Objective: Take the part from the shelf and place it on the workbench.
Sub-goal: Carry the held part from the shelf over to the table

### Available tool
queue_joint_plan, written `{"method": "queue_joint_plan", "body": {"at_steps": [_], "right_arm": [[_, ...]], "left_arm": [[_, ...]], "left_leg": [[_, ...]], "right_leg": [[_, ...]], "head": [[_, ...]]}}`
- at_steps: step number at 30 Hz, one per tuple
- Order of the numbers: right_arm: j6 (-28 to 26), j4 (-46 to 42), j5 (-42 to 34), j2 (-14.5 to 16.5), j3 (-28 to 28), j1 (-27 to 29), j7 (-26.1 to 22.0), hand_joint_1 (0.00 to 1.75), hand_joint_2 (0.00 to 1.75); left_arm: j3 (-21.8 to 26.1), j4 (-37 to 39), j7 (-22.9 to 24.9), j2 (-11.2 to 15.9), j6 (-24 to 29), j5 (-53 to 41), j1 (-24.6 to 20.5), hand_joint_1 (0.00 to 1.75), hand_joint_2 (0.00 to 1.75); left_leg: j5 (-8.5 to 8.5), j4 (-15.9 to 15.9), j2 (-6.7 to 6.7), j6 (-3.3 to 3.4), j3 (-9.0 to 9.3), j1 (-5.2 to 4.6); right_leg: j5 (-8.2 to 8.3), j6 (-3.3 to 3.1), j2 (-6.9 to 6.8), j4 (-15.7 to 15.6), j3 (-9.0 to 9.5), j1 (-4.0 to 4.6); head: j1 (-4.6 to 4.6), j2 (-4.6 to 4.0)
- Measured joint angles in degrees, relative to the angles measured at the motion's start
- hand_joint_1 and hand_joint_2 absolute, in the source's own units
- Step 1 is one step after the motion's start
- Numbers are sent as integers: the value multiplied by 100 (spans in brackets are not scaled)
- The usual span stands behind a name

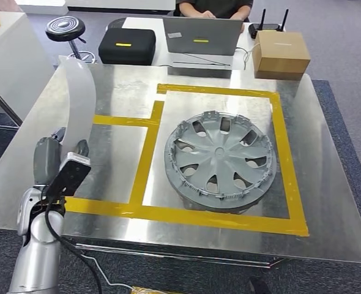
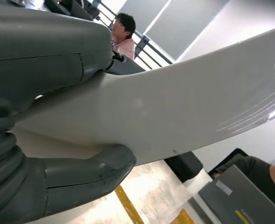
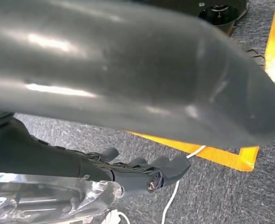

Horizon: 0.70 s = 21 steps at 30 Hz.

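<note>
My left hand point(image 1: 54, 156) hovers over the near left of the metal workbench point(image 1: 326, 184) and grips a long, curved white part point(image 1: 79, 101) by its lower end. The part stands upright above the table, over the smaller yellow-taped field point(image 1: 114, 159). In the left wrist view the white part point(image 2: 185, 102) is clamped between the grey thumb and fingers point(image 2: 90, 172) of my left hand point(image 2: 41, 60). My right hand point(image 3: 129, 70) hangs over the grey carpet, its dark fingers point(image 3: 147, 170) stretched out with nothing in them.
A grey wheel cover point(image 1: 220, 156) lies in the large yellow-taped square. Behind the table stand a laptop point(image 1: 202, 35), a black case point(image 1: 126, 46), a cardboard box point(image 1: 280, 52) and a stool point(image 1: 65, 27). A person point(image 1: 215, 7) sits at the back.
</note>
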Motion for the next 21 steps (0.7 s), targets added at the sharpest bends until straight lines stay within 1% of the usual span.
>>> {"method": "queue_joint_plan", "body": {"at_steps": [4,6,13,16,21], "right_arm": [[27,9,41,0,86,-49,28,0,0],[28,14,46,0,123,-63,36,0,0],[29,23,49,0,171,-67,48,0,0],[29,26,37,0,185,-68,73,0,0],[20,31,-31,0,249,-75,145,0,0]], "left_arm": [[-274,490,288,75,133,-354,-368,175,175],[-378,706,358,86,166,-419,-527,175,175],[-525,1082,462,121,242,-525,-740,175,175],[-588,1264,806,133,375,-894,-879,175,175],[-679,1870,1433,97,521,-1775,-1372,175,175]], "left_leg": [[0,0,-1,0,-1,0],[0,0,0,0,-1,-1],[0,0,0,0,-2,-1],[0,0,0,1,-3,-1],[6,0,-1,9,-3,-2]], "right_leg": [[0,0,-2,-4,2,0],[1,2,-1,-5,4,-1],[2,3,-1,-8,2,-1],[2,3,-3,-9,2,-1],[8,8,-4,-13,5,-1]], "head": [[1,0],[1,0],[0,0],[1,0],[1,0]]}}
